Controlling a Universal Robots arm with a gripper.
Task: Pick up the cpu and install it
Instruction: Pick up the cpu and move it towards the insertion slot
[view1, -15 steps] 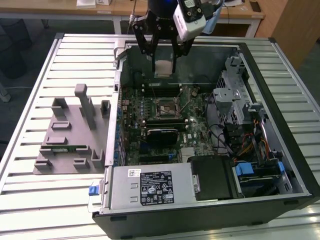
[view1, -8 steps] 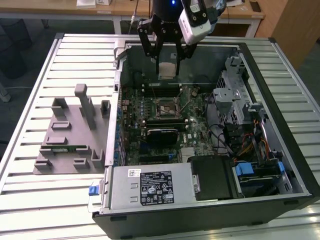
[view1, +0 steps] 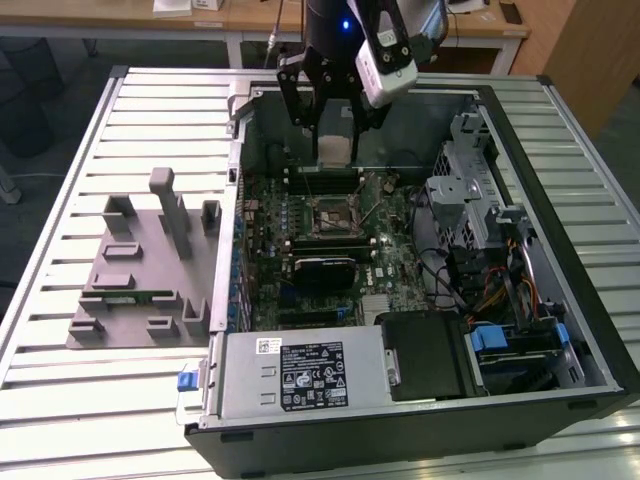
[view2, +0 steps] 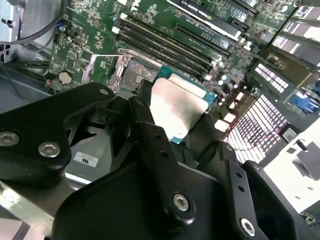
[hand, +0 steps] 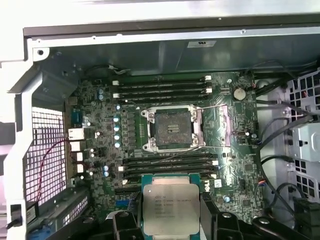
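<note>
**Cpu (view1: 335, 152) pinched over the motherboard (view1: 268, 235)**

Gripping the cpu by opposite edges, gripper (view1: 335, 132) closed on it. Hovering inside the computer case (view1: 400, 452), at twelve o'clock from the open socket (view1: 325, 215) in the exterior view.

The cpu (hand: 168, 209) in the gripper (view1: 335, 128), above the motherboard (hand: 227, 165) inside the case (view1: 400, 440); rack (view1: 140, 290) on the table (view1: 60, 400) at the exterior view's left
</note>
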